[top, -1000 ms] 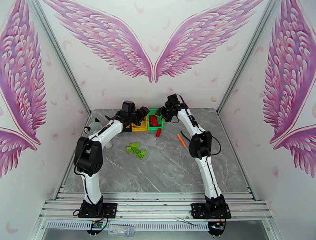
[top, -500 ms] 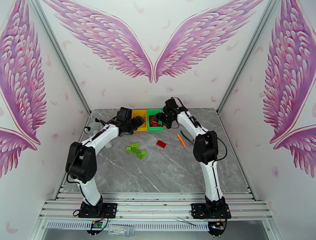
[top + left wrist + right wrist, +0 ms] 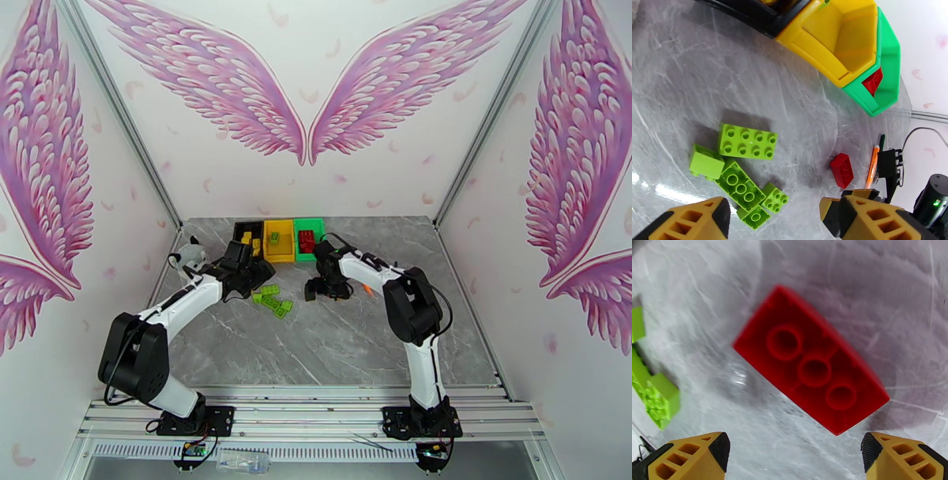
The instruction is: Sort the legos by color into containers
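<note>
Several light green legos (image 3: 747,141) lie clustered on the table (image 3: 272,301). My left gripper (image 3: 776,223) hangs open just above and near them (image 3: 254,276), holding nothing. A red lego (image 3: 809,366) lies hollow side up on the table, also seen from the left wrist (image 3: 842,169). My right gripper (image 3: 796,459) is open right over it (image 3: 320,290), touching nothing. The containers stand joined at the back: black (image 3: 247,235), yellow (image 3: 278,238), green (image 3: 310,237). The green bin (image 3: 886,75) holds red legos (image 3: 873,81), and the black bin holds yellow ones.
An orange stick (image 3: 871,165) lies right of the red lego, beside my right arm. A grey-white plush husky (image 3: 189,254) sits at the table's left edge. The near half of the marble table (image 3: 332,347) is bare.
Both arms pulled back from the bins toward the table's middle. A red lego went from beside the green bin to the table. My right gripper opened and came over it.
</note>
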Robot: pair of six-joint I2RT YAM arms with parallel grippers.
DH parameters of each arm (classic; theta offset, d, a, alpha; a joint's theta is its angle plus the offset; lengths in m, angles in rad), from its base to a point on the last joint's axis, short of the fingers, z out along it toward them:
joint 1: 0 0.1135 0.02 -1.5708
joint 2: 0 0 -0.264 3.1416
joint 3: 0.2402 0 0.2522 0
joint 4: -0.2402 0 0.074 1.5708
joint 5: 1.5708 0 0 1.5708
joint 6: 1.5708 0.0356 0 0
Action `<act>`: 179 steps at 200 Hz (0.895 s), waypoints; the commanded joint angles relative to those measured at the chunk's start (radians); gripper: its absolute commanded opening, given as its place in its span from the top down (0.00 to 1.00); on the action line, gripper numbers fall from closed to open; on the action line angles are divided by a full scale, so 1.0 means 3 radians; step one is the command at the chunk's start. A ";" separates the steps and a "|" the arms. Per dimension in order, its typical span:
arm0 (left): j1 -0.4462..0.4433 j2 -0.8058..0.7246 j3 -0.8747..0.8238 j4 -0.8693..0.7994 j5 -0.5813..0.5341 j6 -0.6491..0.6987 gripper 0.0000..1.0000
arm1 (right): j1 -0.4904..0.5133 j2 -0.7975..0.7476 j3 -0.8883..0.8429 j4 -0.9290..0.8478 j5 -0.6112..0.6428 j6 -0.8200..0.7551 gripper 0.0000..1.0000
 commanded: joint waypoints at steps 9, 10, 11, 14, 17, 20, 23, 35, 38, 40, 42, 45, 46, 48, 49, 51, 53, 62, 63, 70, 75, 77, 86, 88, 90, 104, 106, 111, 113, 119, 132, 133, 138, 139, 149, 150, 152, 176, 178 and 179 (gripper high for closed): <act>0.0031 -0.0160 -0.0043 -0.0017 -0.0034 -0.0008 0.23 | -0.0023 0.0038 0.0091 -0.0062 0.0297 0.0003 0.09; 0.0033 -0.0160 -0.0042 -0.0019 -0.0033 -0.0009 0.23 | -0.0024 0.0050 0.0103 -0.0066 0.0305 0.0003 0.09; 0.0031 -0.0163 -0.0041 -0.0019 -0.0032 -0.0007 0.23 | -0.0023 0.0060 0.0115 -0.0073 0.0309 0.0003 0.09; 0.0029 -0.0160 -0.0042 -0.0020 -0.0023 -0.0005 0.23 | -0.0021 0.0087 0.0148 -0.0090 0.0331 0.0007 0.10; 0.0029 -0.0160 -0.0045 -0.0020 -0.0017 -0.0005 0.23 | -0.0021 0.0118 0.0177 -0.0105 0.0357 0.0008 0.10; 0.0030 -0.0160 -0.0042 -0.0020 -0.0011 -0.0008 0.23 | -0.0023 0.0144 0.0207 -0.0118 0.0380 0.0012 0.11; 0.0029 -0.0164 -0.0042 -0.0023 -0.0006 -0.0009 0.23 | -0.0021 0.0172 0.0240 -0.0136 0.0402 0.0013 0.12; 0.0029 -0.0172 -0.0037 -0.0035 0.0003 0.0000 0.23 | -0.0026 0.0269 0.0382 -0.0189 0.0468 0.0008 0.14; 0.0029 -0.0174 -0.0040 -0.0039 0.0003 -0.0003 0.23 | -0.0027 0.0301 0.0420 -0.0200 0.0486 0.0008 0.14; 0.0029 -0.0175 -0.0043 -0.0040 0.0005 -0.0002 0.23 | -0.0026 0.0319 0.0445 -0.0212 0.0497 0.0008 0.15; 0.0029 -0.0179 -0.0041 -0.0040 0.0008 -0.0002 0.23 | -0.0030 0.0333 0.0470 -0.0220 0.0501 0.0006 0.15; 0.0029 -0.0180 -0.0042 -0.0045 0.0009 0.0002 0.23 | -0.0032 0.0367 0.0507 -0.0238 0.0519 0.0008 0.16; 0.0032 -0.0186 -0.0041 -0.0045 0.0009 0.0001 0.23 | -0.0031 0.0373 0.0521 -0.0243 0.0518 0.0010 0.16; 0.0030 -0.0186 -0.0044 -0.0049 0.0007 0.0003 0.23 | -0.0034 0.0387 0.0546 -0.0251 0.0525 0.0006 0.17; 0.0029 -0.0186 -0.0042 -0.0050 0.0008 0.0004 0.23 | -0.0035 0.0390 0.0556 -0.0257 0.0529 0.0007 0.17; 0.0029 -0.0186 -0.0041 -0.0053 0.0008 0.0006 0.23 | -0.0036 0.0413 0.0580 -0.0266 0.0532 0.0007 0.18; 0.0029 -0.0186 -0.0043 -0.0055 0.0008 0.0005 0.23 | -0.0041 0.0428 0.0601 -0.0276 0.0532 0.0008 0.18; 0.0029 -0.0193 -0.0043 -0.0065 0.0011 0.0012 0.23 | -0.0046 0.0494 0.0708 -0.0313 0.0543 0.0008 0.20; 0.0029 -0.0195 -0.0042 -0.0066 0.0010 0.0011 0.23 | -0.0046 0.0500 0.0724 -0.0319 0.0543 0.0008 0.20; 0.0038 -0.0196 -0.0040 -0.0071 0.0015 0.0011 0.23 | -0.0059 0.0550 0.0804 -0.0350 0.0538 0.0015 0.22; 0.0034 -0.0192 -0.0042 -0.0076 0.0015 0.0016 0.23 | -0.0065 0.0577 0.0858 -0.0371 0.0532 0.0017 0.23; 0.0034 -0.0191 -0.0041 -0.0074 0.0020 0.0019 0.23 | -0.0070 0.0588 0.0882 -0.0377 0.0529 0.0018 0.23; 0.0039 -0.0186 -0.0038 -0.0076 0.0029 0.0020 0.23 | -0.0082 0.0629 0.0960 -0.0398 0.0496 0.0018 0.26; 0.0039 -0.0184 -0.0036 -0.0076 0.0032 0.0020 0.23 | -0.0086 0.0633 0.0976 -0.0405 0.0489 0.0018 0.27; 0.0039 -0.0180 -0.0035 -0.0076 0.0037 0.0019 0.23 | -0.0088 0.0640 0.0987 -0.0405 0.0485 0.0018 0.27; 0.0049 -0.0152 -0.0025 -0.0071 0.0056 0.0025 0.23 | -0.0107 0.0659 0.1046 -0.0413 0.0447 0.0028 0.34; 0.0049 -0.0147 -0.0021 -0.0067 0.0063 0.0025 0.23 | -0.0115 0.0662 0.1050 -0.0416 0.0437 0.0033 0.36; 0.0054 -0.0126 -0.0008 -0.0061 0.0083 0.0028 0.23 | -0.0120 0.0652 0.1052 -0.0404 0.0411 0.0034 0.39; 0.0057 -0.0117 -0.0003 -0.0057 0.0093 0.0030 0.23 | -0.0118 0.0651 0.1049 -0.0397 0.0393 0.0032 0.40; 0.0060 -0.0086 0.0017 -0.0045 0.0119 0.0031 0.23 | -0.0123 0.0632 0.1035 -0.0376 0.0352 0.0037 0.45; 0.0070 0.0012 0.0079 0.0001 0.0211 0.0046 0.23 | -0.0138 0.0579 0.0985 -0.0304 0.0256 0.0048 0.53; 0.0070 0.0021 0.0086 0.0003 0.0218 0.0048 0.23 | -0.0138 0.0573 0.0980 -0.0294 0.0248 0.0048 0.53; 0.0072 0.0066 0.0124 0.0019 0.0258 0.0050 0.23 | -0.0139 0.0549 0.0958 -0.0269 0.0203 0.0052 0.56; 0.0071 0.0073 0.0131 0.0022 0.0264 0.0050 0.23 | -0.0141 0.0543 0.0954 -0.0264 0.0196 0.0055 0.57; 0.0070 0.0176 0.0208 0.0055 0.0338 0.0053 0.23 | -0.0148 0.0496 0.0927 -0.0220 0.0116 0.0080 0.61; 0.0070 0.0185 0.0217 0.0061 0.0345 0.0049 0.23 | -0.0148 0.0493 0.0925 -0.0216 0.0107 0.0085 0.61; 0.0070 0.0205 0.0230 0.0076 0.0367 0.0053 0.23 | -0.0155 0.0485 0.0920 -0.0210 0.0094 0.0090 0.62; 0.0066 0.0532 0.0479 0.0293 0.0658 0.0000 0.24 | -0.0194 0.0370 0.0886 -0.0089 -0.0152 0.0225 0.64; 0.0065 0.0561 0.0509 0.0310 0.0675 -0.0004 0.23 | -0.0198 0.0358 0.0884 -0.0074 -0.0181 0.0244 0.64; 0.0062 0.0576 0.0523 0.0316 0.0693 -0.0007 0.23 | -0.0201 0.0353 0.0876 -0.0064 -0.0187 0.0253 0.64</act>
